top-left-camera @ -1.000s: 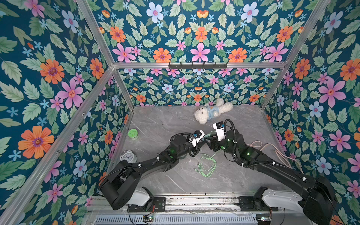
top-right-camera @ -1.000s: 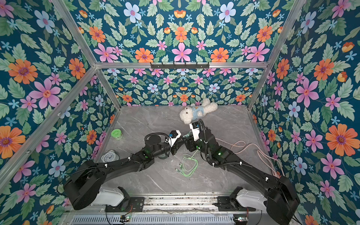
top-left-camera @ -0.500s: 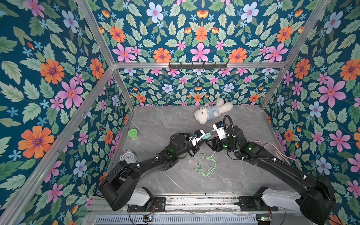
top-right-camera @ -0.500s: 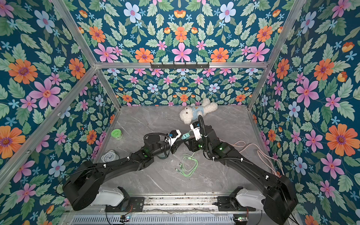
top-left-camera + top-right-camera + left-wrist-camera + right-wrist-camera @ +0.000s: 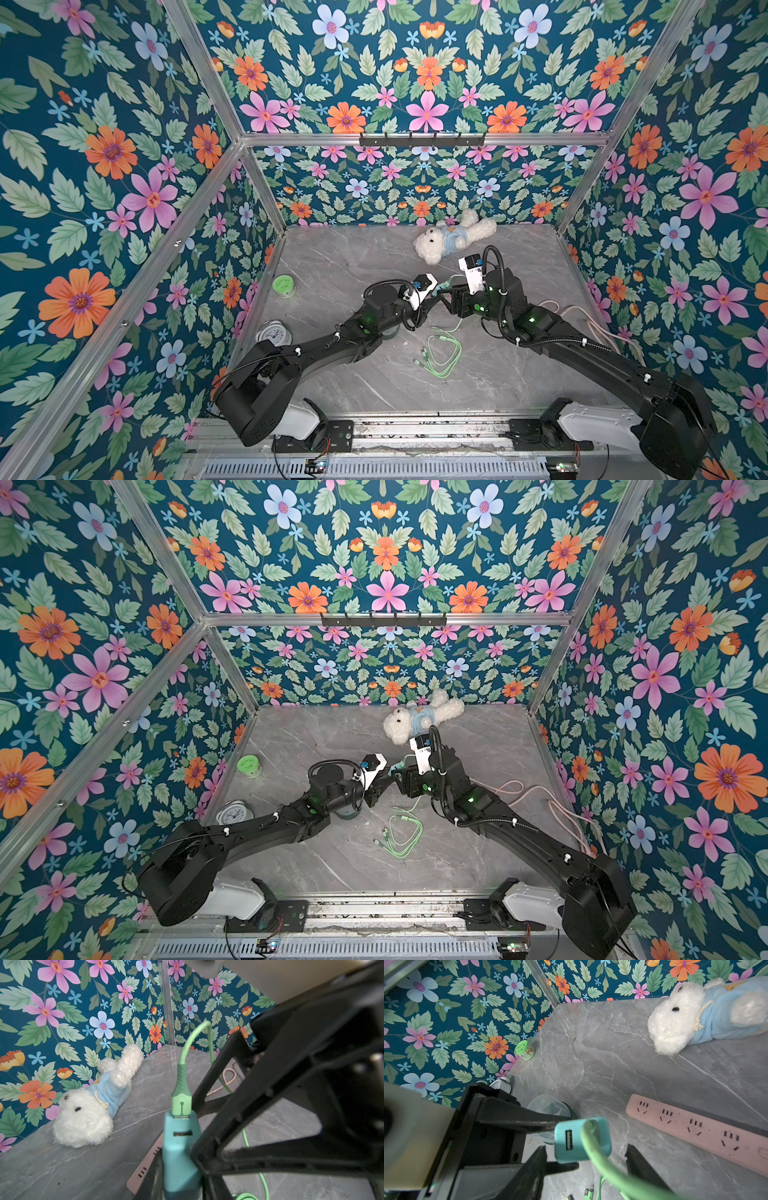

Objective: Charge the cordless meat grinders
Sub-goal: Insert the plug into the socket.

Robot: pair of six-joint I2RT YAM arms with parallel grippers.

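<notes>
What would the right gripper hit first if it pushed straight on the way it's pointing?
The charger: it sits between the fingers of the open right gripper, held by the left gripper, cable plugged in. Depth is hard to judge, but it looks close.

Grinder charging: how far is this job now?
Done: the green cable is plugged into the teal charger. In hand: the left gripper grips the charger; the right gripper is open around the cable. Left: charger into the pink power strip, cable into the grinder.

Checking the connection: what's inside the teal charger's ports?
One port of the teal charger holds the green cable's plug; the other is empty. The plug's metal tip is covered.
</notes>
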